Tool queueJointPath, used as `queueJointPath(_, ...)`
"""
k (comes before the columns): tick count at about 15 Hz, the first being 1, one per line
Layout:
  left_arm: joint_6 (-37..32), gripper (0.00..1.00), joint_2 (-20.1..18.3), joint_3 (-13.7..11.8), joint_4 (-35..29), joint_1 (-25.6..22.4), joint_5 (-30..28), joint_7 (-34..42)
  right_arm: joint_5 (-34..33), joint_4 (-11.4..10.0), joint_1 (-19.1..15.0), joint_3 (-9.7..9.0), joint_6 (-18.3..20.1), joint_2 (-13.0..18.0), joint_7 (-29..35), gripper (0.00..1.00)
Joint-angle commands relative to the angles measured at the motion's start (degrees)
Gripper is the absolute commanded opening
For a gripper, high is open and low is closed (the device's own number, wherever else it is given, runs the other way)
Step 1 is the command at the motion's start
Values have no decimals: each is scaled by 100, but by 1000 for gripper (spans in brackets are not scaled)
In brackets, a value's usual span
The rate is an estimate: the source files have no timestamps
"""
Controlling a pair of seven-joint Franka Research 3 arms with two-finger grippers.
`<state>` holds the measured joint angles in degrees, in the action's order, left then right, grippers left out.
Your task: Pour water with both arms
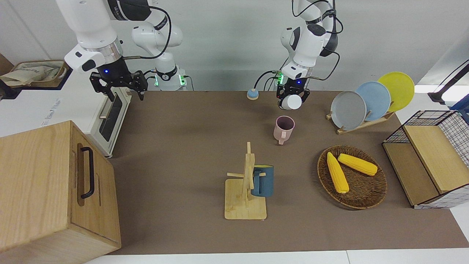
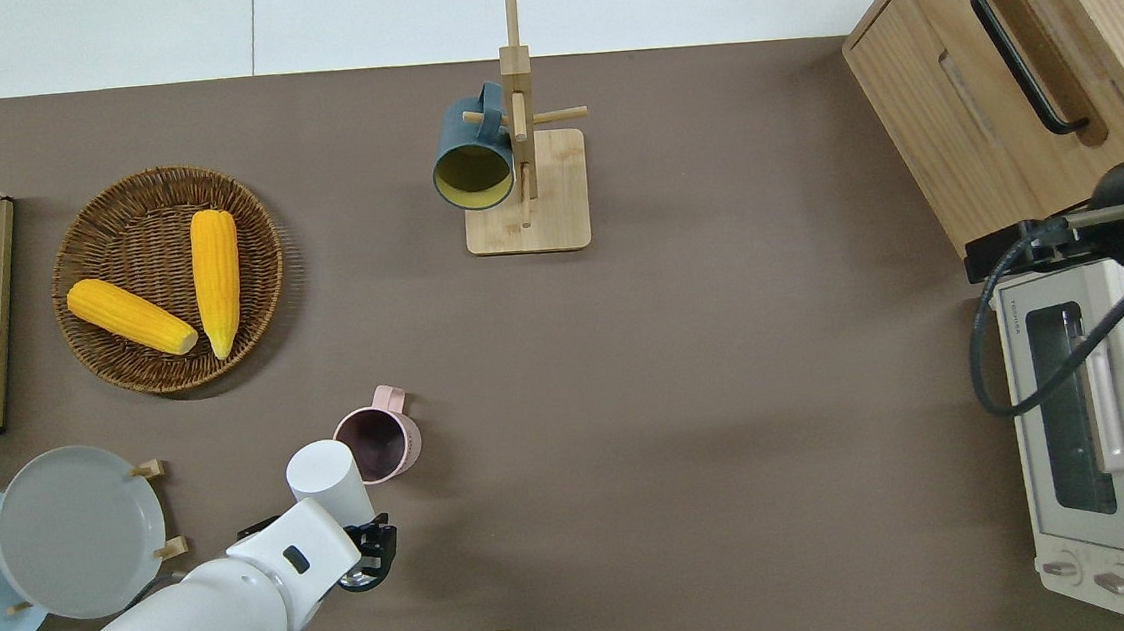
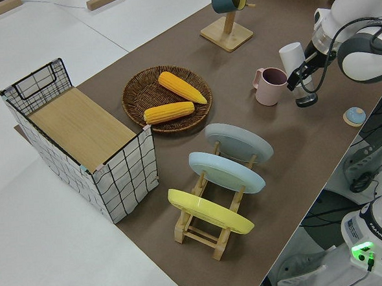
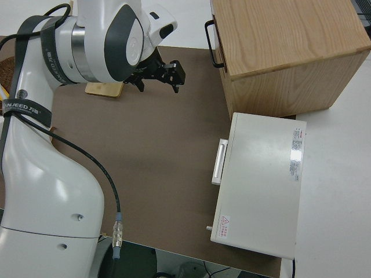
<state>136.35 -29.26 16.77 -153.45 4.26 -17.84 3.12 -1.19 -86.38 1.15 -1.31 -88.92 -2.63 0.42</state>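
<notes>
Left claw (image 1: 292,98) clamped on a tilted white cup (image 1: 293,102), just beside the pink mug (image 1: 283,129) and nearer the robots.
A tilt off the mug's mouth would wet the bench (image 1: 190,154). Right claw (image 1: 118,87), fingers apart, is parked. Arm lettering probably reads "FRANKA EMIKA"; the oven (image 2: 1094,444) label is unreadable.
</notes>
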Motion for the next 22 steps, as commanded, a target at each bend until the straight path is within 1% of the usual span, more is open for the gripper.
queueJointPath(1, -310, 0, 165, -16, 219, 13, 263, -250, 92, -28, -27, -1, 59, 61, -68, 983)
queueJointPath(5, -794, 0, 456, -16, 553, 4, 509, -479, 92, -28, -27, -1, 59, 61, -68, 983)
queueJointPath(8, -926, 0, 535, -25, 605, -4, 519, -549, 92, -28, -27, -1, 59, 61, -68, 983)
queueJointPath(13, -1558, 0, 851, -25, 1036, -13, 633, -699, 92, -28, -27, -1, 59, 61, -68, 983)
queueJointPath(20, -1937, 0, 869, -25, 1080, -13, 756, -726, 92, -28, -27, -1, 59, 61, -68, 983)
queueJointPath(22, -2147, 0, 878, -25, 1194, -13, 765, -743, 92, -28, -27, -1, 59, 61, -68, 983)
